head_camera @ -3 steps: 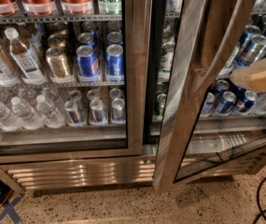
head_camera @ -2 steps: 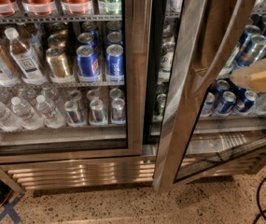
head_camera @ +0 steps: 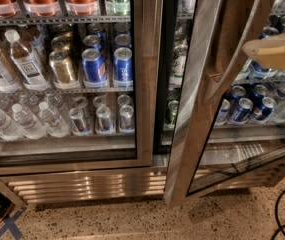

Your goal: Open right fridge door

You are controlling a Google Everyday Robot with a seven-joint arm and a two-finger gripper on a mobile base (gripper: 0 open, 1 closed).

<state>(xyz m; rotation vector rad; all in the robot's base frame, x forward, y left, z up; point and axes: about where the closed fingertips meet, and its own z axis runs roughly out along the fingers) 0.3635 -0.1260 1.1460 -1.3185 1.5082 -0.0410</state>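
The fridge (head_camera: 82,184) is seen from the front and above. The right fridge door (head_camera: 194,109) is already partly open: its steel frame is swung outward and its free edge stands clear of the centre post. The left fridge door (head_camera: 149,84) is shut, and bottles and cans are seen through it.

The gripper (head_camera: 274,54) is located at the right edge of the view, at the height of an upper shelf and within the outline of the open door's glass. It is partly open; whether the door is touched by it cannot be told.

The following faults are judged possible:

- If contact is lost, the door may be drawn back toward its gasket and the opening lost.
- If the gripper is driven inward, the blue cans (head_camera: 242,109) near it may be knocked over.
- The black cable (head_camera: 282,204) on the floor at the right may be snagged by the base.
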